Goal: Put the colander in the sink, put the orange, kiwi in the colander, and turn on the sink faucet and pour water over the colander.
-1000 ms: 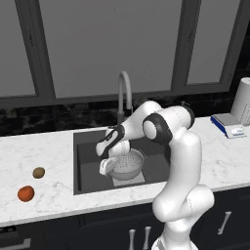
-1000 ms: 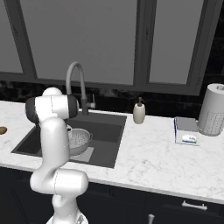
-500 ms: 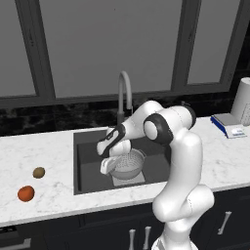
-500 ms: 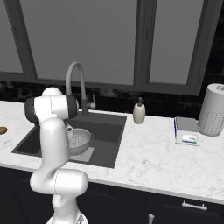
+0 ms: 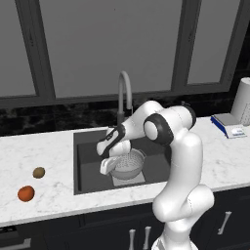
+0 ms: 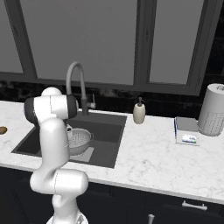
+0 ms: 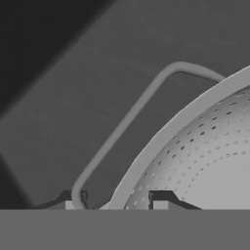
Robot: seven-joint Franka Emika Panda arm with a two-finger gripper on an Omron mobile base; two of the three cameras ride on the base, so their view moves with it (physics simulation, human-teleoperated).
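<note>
The silver colander (image 5: pixel 129 165) (image 6: pixel 79 140) sits low in the dark sink (image 5: pixel 90 168) (image 6: pixel 106 141), over the pale drain plate. My gripper (image 5: pixel 108 167) (image 7: pixel 117 200) is at its left side, open around the colander's rim beside the wire handle (image 7: pixel 132 113); in the hand view the rim (image 7: pixel 161 136) runs between the two fingertips. The orange (image 5: pixel 26 193) and the kiwi (image 5: pixel 39 172) (image 6: pixel 2 130) lie on the white counter left of the sink. Behind the basin rises the grey gooseneck sink faucet (image 5: pixel 124 93) (image 6: pixel 76 78); no water is running.
A cream soap dispenser (image 6: pixel 139 113) stands right of the sink. Farther right are a blue-and-white box (image 6: pixel 187 130) (image 5: pixel 228 124) and a paper towel roll (image 6: pixel 213 109) (image 5: pixel 242 100). Dark windows back the counter.
The jaws stand open around the rim. Arm, colander and fruits have hardly moved.
</note>
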